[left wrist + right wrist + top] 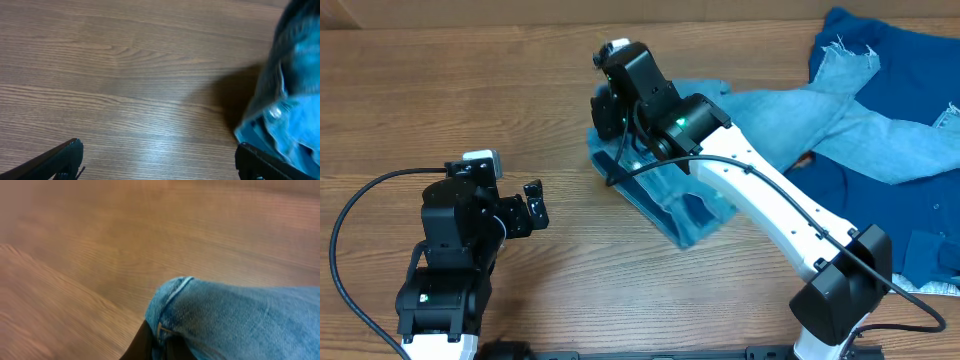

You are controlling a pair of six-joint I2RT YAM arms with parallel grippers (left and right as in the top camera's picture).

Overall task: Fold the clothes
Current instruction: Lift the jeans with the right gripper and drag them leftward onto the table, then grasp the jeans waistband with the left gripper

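**A:** What are the jaws doing?

**B:** On the right gripper (607, 110) they are pressed together on a bunched fold of the jeans (790, 115). The right wrist view shows a stitched denim edge pinched right between them. On the left gripper (532, 207) they are spread wide with nothing between them, well above bare worktop (470, 90) and just left of the cloth.

**A:** And where does the garment lie?

**B:** The pinched part sits near the middle of the worktop and appears raised off the wood. A rumpled heap of denim lies under the right arm. The rest trails off to the right, where it drapes over a dark blue garment (910, 60).

**A:** So how would you handle this step well?

**B:** I take it as pulling the jeans off the pile to lay them out. I'd keep the pinch firm and move slowly, so the heavy denim slides rather than yanks the dark cloth beneath it. I'd lift only high enough for the fabric to clear itself. The free left arm could pin or smooth the heap, so the denim lands flat rather than doubling the wrinkles already there.

**A:** Any risk?

**B:** The grip looks close to the edge, so a jerk might pull it loose.
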